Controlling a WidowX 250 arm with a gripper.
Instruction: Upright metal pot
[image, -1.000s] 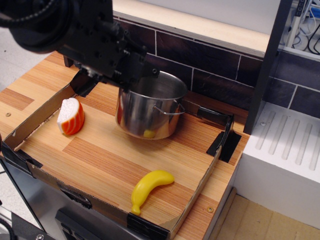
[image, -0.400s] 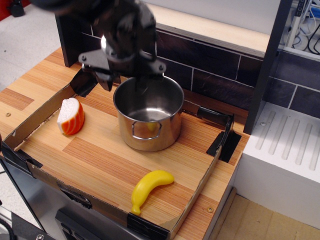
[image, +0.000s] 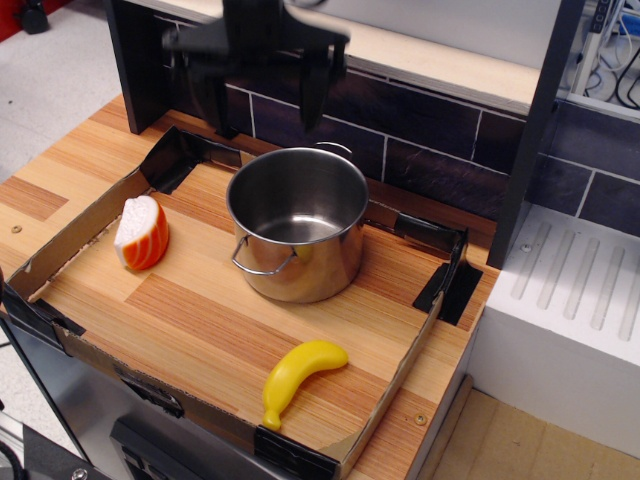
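Observation:
The shiny metal pot stands upright on the wooden board, mouth up, with one wire handle toward the front left and one at the back. My gripper hangs above and behind the pot, clear of its rim. Its two dark fingers are spread wide apart and hold nothing. The upper part of the arm is cut off by the top of the frame.
A yellow toy banana lies near the front edge of the cardboard tray. An orange and white toy piece sits at the left. A dark tiled wall runs behind. A white rack stands at the right.
The pot went from tilted in my grip to standing upright and free. My gripper let go, opened and rose up and back above the pot.

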